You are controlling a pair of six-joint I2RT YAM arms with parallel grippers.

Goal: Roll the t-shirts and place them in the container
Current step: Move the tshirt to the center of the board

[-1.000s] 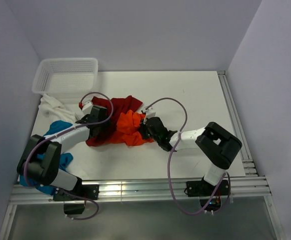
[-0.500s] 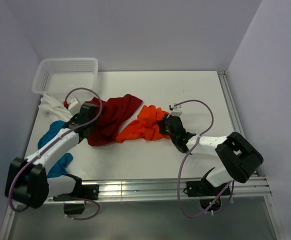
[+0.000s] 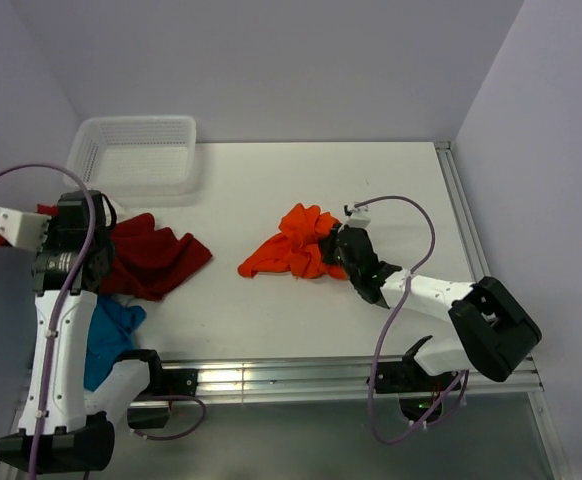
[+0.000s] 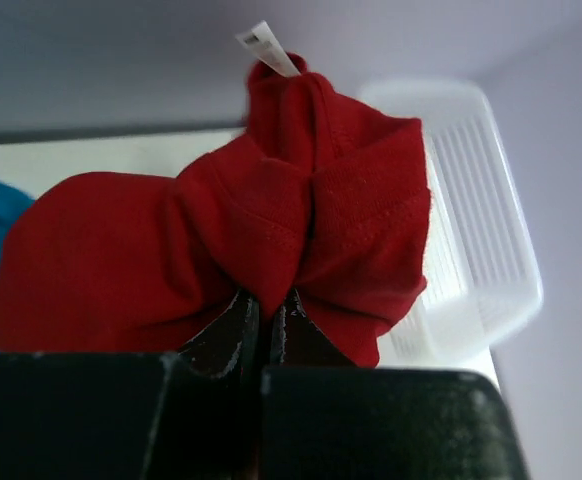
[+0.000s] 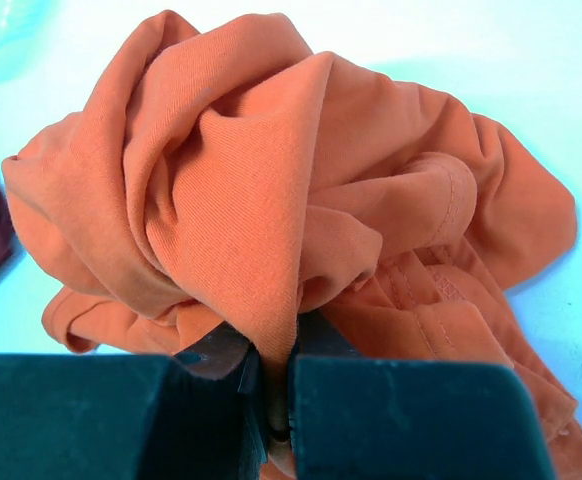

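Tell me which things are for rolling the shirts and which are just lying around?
For the job:
- dark red t-shirt, pinched in the left pincer
- orange t-shirt, pinched in the right pincer
- blue t-shirt, lying near the table's left edge

Just lying about:
- white mesh basket, at the back left corner

No legible text; white tag (image 4: 267,47) on dark red t-shirt (image 4: 271,220) unreadable.

white mesh basket (image 3: 131,155), far-left corner, white table (image 3: 371,190)
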